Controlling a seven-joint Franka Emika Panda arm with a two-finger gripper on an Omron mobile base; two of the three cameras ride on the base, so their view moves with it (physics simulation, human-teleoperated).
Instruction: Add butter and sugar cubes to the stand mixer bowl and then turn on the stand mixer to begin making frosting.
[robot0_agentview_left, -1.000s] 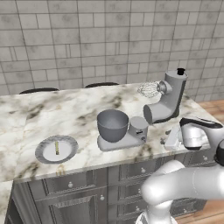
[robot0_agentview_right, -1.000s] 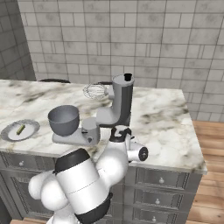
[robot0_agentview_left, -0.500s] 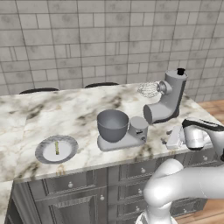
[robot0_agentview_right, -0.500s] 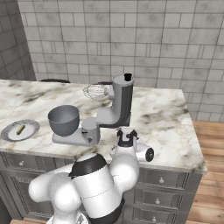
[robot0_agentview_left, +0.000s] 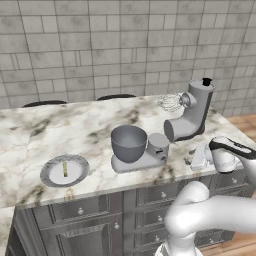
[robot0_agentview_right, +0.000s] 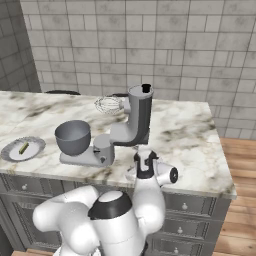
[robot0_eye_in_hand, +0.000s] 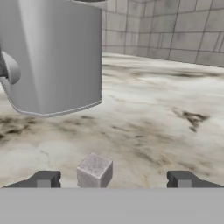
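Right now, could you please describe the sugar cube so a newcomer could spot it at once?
Find the stand mixer on the marble counter. On the counter beside its tilted head, between the open claw's fingertips, sits the sugar cube: a small pale speckled block, the only boxy thing there.

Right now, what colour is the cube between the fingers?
Speckled pale grey; the sugar cube shows best in the hand view.

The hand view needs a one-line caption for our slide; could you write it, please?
Open fingers straddle a sugar cube on the marble counter, the stand mixer looming behind.
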